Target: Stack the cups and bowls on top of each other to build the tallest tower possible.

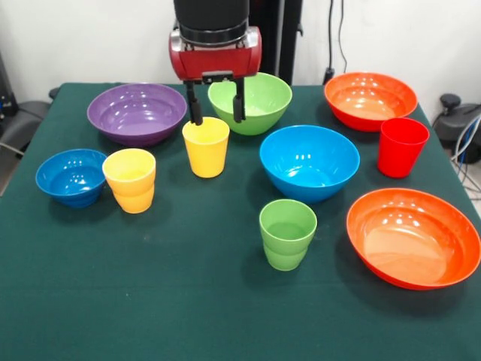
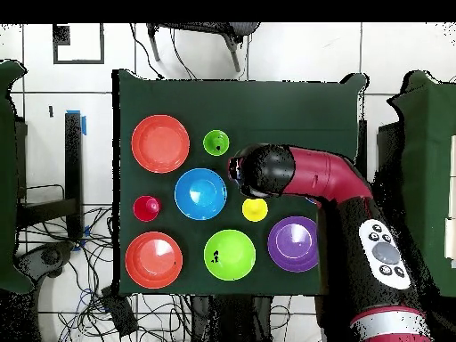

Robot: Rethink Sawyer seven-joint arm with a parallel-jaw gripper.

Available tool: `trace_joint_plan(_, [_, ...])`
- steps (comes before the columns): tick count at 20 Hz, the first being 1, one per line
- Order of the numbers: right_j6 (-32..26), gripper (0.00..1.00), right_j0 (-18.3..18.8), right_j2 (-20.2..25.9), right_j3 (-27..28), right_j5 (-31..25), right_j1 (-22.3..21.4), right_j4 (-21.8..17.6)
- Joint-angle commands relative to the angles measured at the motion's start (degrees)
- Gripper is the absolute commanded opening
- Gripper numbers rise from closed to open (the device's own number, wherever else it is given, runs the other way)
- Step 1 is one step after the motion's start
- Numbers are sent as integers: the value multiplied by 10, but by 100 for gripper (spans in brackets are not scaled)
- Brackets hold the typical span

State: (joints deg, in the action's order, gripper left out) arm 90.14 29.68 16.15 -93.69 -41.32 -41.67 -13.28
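Observation:
My gripper (image 1: 216,111) hangs open above and in front of a plain yellow cup (image 1: 206,147) (image 2: 255,210), holding nothing. A stepped yellow cup (image 1: 129,180) and a small dark blue bowl (image 1: 72,177) stand at the left. The purple bowl (image 1: 137,113) (image 2: 293,243) and green bowl (image 1: 252,101) (image 2: 230,254) sit at the back. The light blue bowl (image 1: 310,162) (image 2: 200,193), green cup (image 1: 287,233) (image 2: 215,142), red cup (image 1: 402,147) (image 2: 146,208) and two orange bowls (image 1: 370,99) (image 1: 413,237) fill the right. No tower shows; each piece stands singly.
A dark green cloth covers the table (image 1: 150,301). In the overhead view my arm (image 2: 321,178) hides the stepped yellow cup and the small blue bowl. Cables and a chair (image 1: 22,120) lie beyond the table edges.

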Motion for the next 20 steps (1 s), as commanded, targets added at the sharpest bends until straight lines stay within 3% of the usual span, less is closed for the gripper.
trace_joint_plan(1, [-70, 100, -13, 33, 7, 17, 52, -81])
trace_joint_plan(9, [-40, 100, -33, 2, 44, 40, 111, -159])
trace_joint_plan(20, [-47, 100, 10, 74, -17, 83, 111, -139])
